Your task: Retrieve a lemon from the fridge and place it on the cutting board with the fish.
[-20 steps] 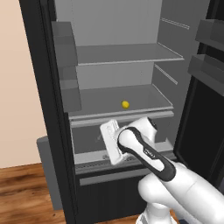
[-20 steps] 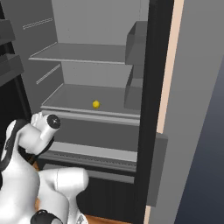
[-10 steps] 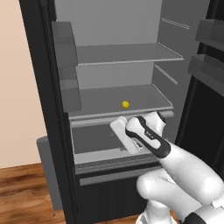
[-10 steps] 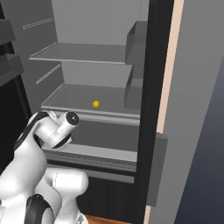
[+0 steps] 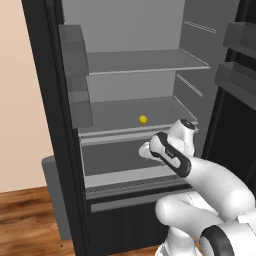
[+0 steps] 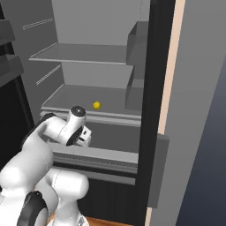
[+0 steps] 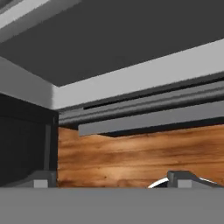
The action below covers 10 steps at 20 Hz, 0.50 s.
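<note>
Nearest the cameras, the white arm bends up from the base and reaches into the open fridge point(image 5: 65, 150), its wrist at the level of the compartment below the lower shelf. The gripper point(image 7: 111, 180) carries nothing: in the hand view its two dark fingertips point(image 7: 43, 178) stand wide apart with only the fridge's grey ledges and a strip of wooden floor point(image 7: 140, 155) beyond them, so the jaws are spread and empty. In the right base view the hand point(image 6: 83, 136) sits just below the front lip of the lower shelf point(image 6: 70, 99). Farther in, the lemon point(image 5: 143, 119) lies untouched on that shelf, near its middle, above and beyond the hand and clearly apart from it. The upper shelf point(image 5: 135, 62) behind it is bare. So the doors stand open and the approach is under way, but the grasp has not yet happened; lifting the hand to shelf level, closing on the fruit, withdrawing and carrying it to the cutting board with the fish all remain.
</note>
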{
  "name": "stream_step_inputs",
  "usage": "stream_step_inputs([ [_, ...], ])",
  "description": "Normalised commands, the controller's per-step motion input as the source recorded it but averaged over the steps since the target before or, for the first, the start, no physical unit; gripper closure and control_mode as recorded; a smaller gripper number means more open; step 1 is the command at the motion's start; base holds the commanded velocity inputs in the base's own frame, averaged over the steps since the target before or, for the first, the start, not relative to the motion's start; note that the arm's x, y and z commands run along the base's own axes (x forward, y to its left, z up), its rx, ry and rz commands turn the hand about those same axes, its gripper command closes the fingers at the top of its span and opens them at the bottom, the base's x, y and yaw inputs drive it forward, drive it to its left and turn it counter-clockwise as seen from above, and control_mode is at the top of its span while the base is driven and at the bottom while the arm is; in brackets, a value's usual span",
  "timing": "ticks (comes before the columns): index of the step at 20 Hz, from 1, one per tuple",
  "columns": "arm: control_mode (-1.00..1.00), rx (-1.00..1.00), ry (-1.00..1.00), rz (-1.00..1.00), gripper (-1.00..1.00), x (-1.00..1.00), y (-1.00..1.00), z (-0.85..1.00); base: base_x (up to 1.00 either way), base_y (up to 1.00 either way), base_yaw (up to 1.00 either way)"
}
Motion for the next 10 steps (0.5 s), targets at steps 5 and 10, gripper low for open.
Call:
stream_step_inputs([
  [5, -1.00, -0.66, -0.21, 0.13, -1.00, -0.11, -0.17, -0.06, 0.00, 0.00, 0.00],
  [10, -1.00, -0.06, -0.01, 0.01, -1.00, -0.03, -0.05, 0.04, 0.00, 0.00, 0.00],
])
